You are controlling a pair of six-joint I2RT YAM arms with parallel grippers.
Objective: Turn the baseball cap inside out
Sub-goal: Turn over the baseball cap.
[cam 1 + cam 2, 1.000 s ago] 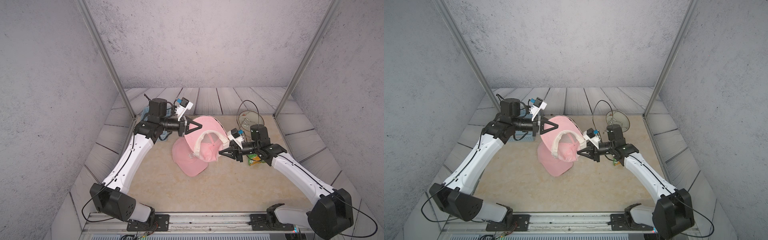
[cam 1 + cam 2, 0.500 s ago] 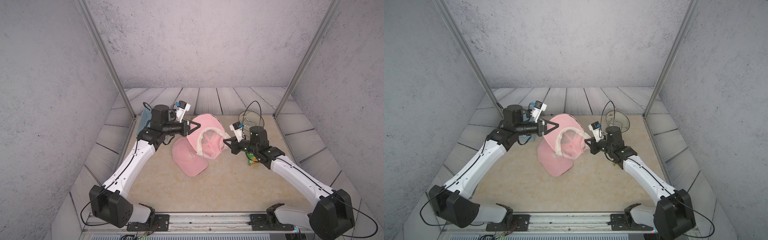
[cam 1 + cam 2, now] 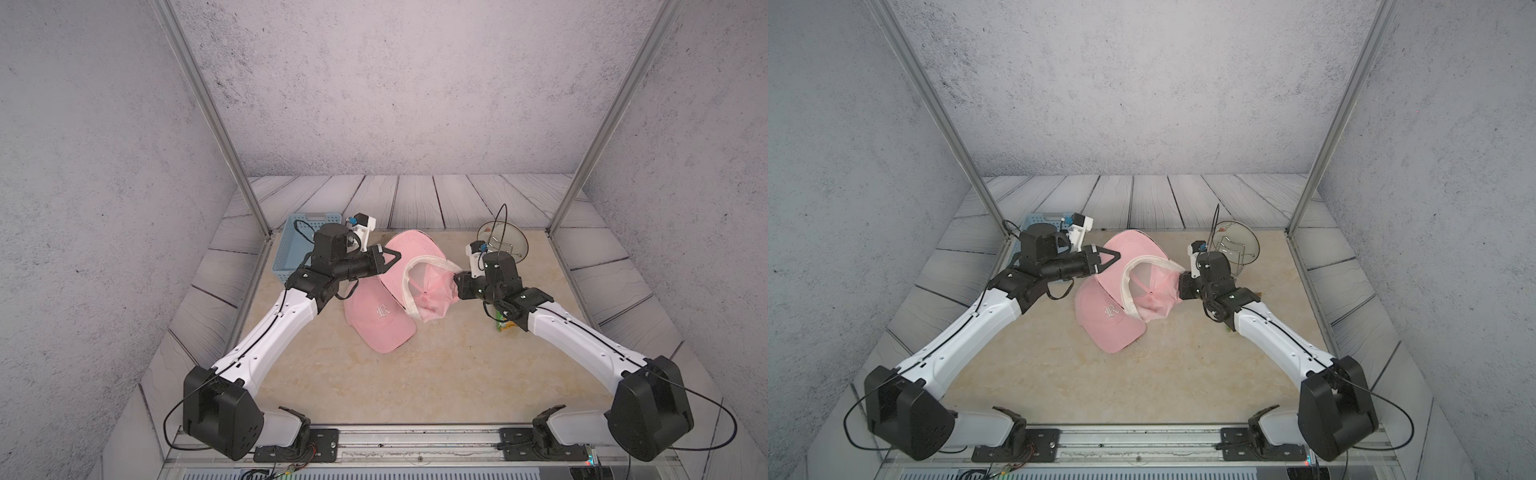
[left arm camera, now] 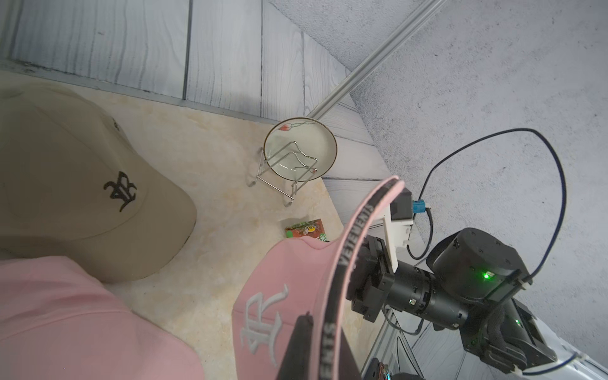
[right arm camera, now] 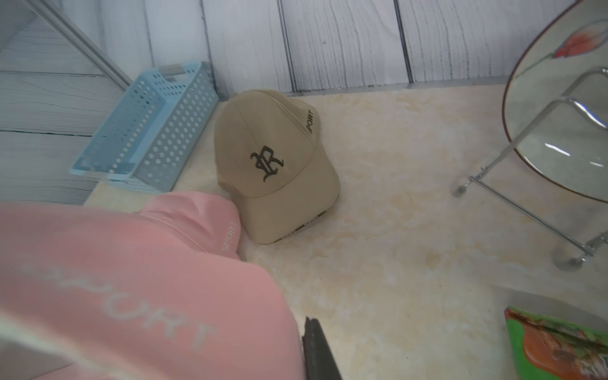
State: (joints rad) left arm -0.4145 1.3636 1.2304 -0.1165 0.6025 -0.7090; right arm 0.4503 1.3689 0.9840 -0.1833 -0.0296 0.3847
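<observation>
Two arms, the left arm (image 3: 282, 328) and the right arm (image 3: 582, 336), meet mid-table at the pink cap (image 3: 434, 297), which is held up. The left gripper (image 3: 398, 254) is clamped on its brim. The right gripper (image 3: 457, 279) presses into the crown with its jaws nearly closed. There is one basket (image 3: 286, 249), one beige cap (image 5: 276, 148), one plate (image 4: 309, 138) and one packet (image 4: 306, 228).

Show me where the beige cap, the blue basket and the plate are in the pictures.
beige cap (image 5: 268, 163): right wrist view, on its embroidered front letter.
blue basket (image 5: 171, 131): right wrist view, on its perforated side wall.
plate (image 4: 312, 138): left wrist view, on its pale inner face.
</observation>
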